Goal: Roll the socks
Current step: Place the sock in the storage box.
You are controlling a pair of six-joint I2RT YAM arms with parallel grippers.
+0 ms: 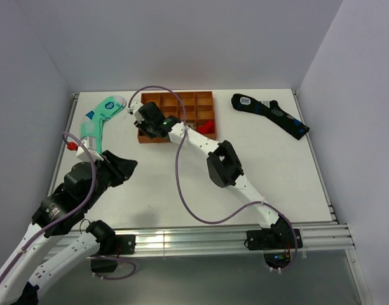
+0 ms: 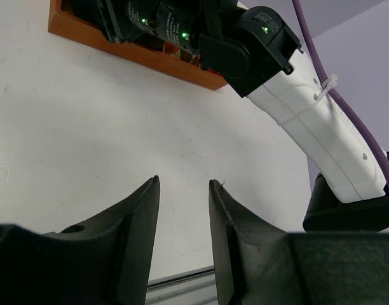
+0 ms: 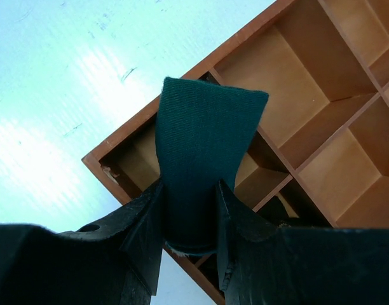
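socks | teal fabric pinched in the right gripper, jaws part-closed on it | long axis runs straight out past the fingertips, over the left near corner cell of the orange tray | left gripper half open, empty, above the table, to the near left | right arm nearer

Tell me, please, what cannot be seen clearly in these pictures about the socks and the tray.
- Right wrist view: the teal sock goes down between the fingers of the right gripper, where its lower end shows; one sock or two, I cannot tell.
- Top view: the right gripper covers that sock wholly.
- Top view: the red item in the tray is too small to identify.
- Left wrist view: the top edge cuts off the tray.
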